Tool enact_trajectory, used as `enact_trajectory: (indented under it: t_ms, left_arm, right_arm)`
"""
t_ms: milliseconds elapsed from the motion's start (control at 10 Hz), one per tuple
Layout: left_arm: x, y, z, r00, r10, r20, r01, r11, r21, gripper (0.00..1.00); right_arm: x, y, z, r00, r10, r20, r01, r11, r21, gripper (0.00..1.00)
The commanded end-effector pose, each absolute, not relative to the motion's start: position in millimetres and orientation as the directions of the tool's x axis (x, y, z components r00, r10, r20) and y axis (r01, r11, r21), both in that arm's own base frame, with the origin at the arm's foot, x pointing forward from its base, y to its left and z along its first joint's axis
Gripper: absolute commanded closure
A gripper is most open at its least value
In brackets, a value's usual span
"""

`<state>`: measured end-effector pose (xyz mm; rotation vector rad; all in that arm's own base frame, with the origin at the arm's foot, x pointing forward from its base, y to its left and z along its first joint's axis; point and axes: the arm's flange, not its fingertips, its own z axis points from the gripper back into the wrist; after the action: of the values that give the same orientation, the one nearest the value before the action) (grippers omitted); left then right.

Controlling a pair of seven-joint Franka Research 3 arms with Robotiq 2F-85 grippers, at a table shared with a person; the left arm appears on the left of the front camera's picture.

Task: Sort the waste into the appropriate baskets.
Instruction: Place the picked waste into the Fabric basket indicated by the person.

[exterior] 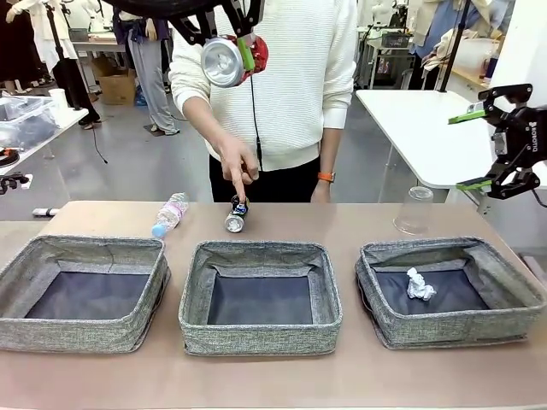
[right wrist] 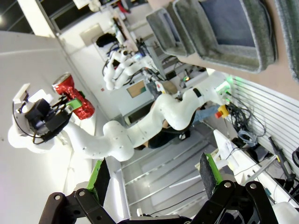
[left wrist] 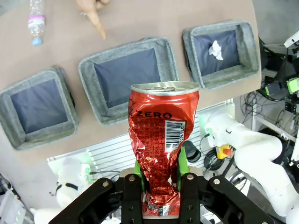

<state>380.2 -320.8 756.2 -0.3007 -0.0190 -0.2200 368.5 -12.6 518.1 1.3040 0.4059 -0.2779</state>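
Note:
High over the table, my left gripper is shut on a dented red can. Below lie three grey baskets: left, middle and right. A crumpled white paper ball rests in the right one. Behind them, a person's finger points at a dark can lying on the table. A clear blue-capped bottle lies to its left, and a clear cup stands upside down at the right. My right gripper hangs open and empty above the table's right end.
The person stands at the far edge behind the middle basket. A white table lies beyond at the right, near my right gripper. Bare tabletop runs in front of the baskets.

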Motion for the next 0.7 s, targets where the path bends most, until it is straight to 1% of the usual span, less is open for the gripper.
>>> enact_trajectory:
  t_ms: [0,500,600]
  left_arm:
    - [376.7,-317.5,759.5,0.978,-0.201,0.052,0.207,0.936,-0.285,0.7]
    - [380.2,-320.8,756.2,0.976,-0.212,0.051,0.218,0.931,-0.292,0.7]
    - [375.0,-319.1,737.6,0.967,-0.231,0.108,0.252,0.932,-0.262,0.7]
  right_arm:
    - [367.9,-12.1,522.2,0.894,0.032,-0.447,0.429,0.226,0.875,0.0]
    - [367.9,-12.1,522.2,0.894,0.032,-0.447,0.429,0.226,0.875,0.0]
    - [367.9,-12.1,522.2,0.894,0.032,-0.447,0.429,0.226,0.875,0.0]
